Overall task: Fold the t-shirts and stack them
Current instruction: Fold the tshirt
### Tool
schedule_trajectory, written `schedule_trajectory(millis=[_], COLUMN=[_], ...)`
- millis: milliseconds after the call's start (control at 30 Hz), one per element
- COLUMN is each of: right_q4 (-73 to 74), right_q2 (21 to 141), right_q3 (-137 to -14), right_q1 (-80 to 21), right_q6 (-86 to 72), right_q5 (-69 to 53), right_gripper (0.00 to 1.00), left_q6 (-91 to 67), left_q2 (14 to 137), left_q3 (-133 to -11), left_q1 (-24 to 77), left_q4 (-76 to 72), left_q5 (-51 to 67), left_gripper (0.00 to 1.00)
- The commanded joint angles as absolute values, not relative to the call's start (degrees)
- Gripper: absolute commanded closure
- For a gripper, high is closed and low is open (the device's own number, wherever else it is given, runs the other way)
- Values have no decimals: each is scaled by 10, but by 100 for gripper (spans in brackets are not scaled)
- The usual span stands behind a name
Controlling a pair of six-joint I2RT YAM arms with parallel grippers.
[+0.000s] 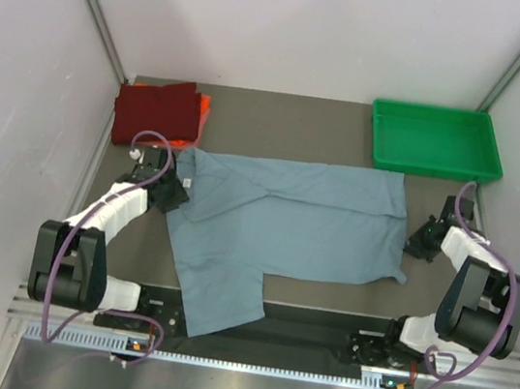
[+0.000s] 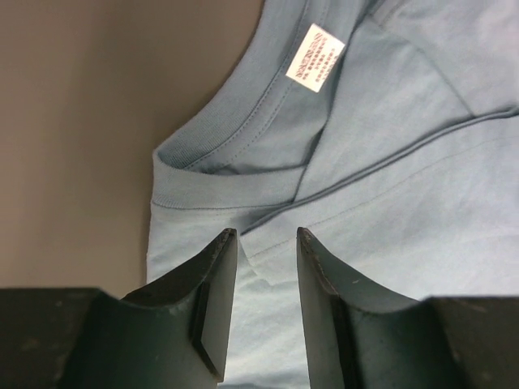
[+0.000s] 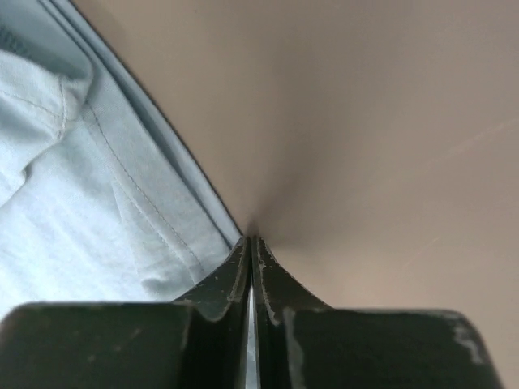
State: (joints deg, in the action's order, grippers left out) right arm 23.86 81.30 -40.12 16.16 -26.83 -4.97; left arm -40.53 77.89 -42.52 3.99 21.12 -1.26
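The grey-blue t-shirt (image 1: 295, 219) lies spread flat across the middle of the table, collar to the left and one sleeve hanging toward the near edge. My left gripper (image 1: 174, 192) is open at the collar, and its fingertips (image 2: 229, 243) straddle cloth just below the neckband, near the white label (image 2: 315, 52). My right gripper (image 1: 421, 240) sits at the shirt's right hem. Its jaws are shut (image 3: 250, 237) where the hem edge (image 3: 162, 203) meets them, with a pale sliver of cloth between them. A dark red folded t-shirt (image 1: 155, 110) lies on an orange tray (image 1: 203, 108) at the back left.
A green plastic tray (image 1: 435, 170) stands at the back right. White enclosure walls close in the left, right and back. The arms' bases and a black rail run along the near edge.
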Motion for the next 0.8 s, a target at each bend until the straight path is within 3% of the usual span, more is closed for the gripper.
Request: schedule_trajectory(millis=[0, 200, 400, 600, 767], right_q4=[223, 245, 309, 345, 343], right_q2=[824, 804, 759, 732, 731], right_q3=[-416, -444, -457, -482, -475], right_q1=[153, 119, 98, 98, 98], right_q6=[-245, -229, -245, -233, -220], right_q5=[-6, 48, 10, 2, -24], right_gripper=[100, 100, 96, 89, 80], left_q6=[-396, -395, -387, -413, -439], left_q2=[740, 727, 679, 664, 736], left_q3=[-424, -416, -394, -346, -335], left_q1=[39, 48, 115, 157, 156], left_q4=[213, 207, 210, 219, 240], left_q5=[-29, 23, 81, 70, 5], left_gripper=[59, 60, 63, 63, 61])
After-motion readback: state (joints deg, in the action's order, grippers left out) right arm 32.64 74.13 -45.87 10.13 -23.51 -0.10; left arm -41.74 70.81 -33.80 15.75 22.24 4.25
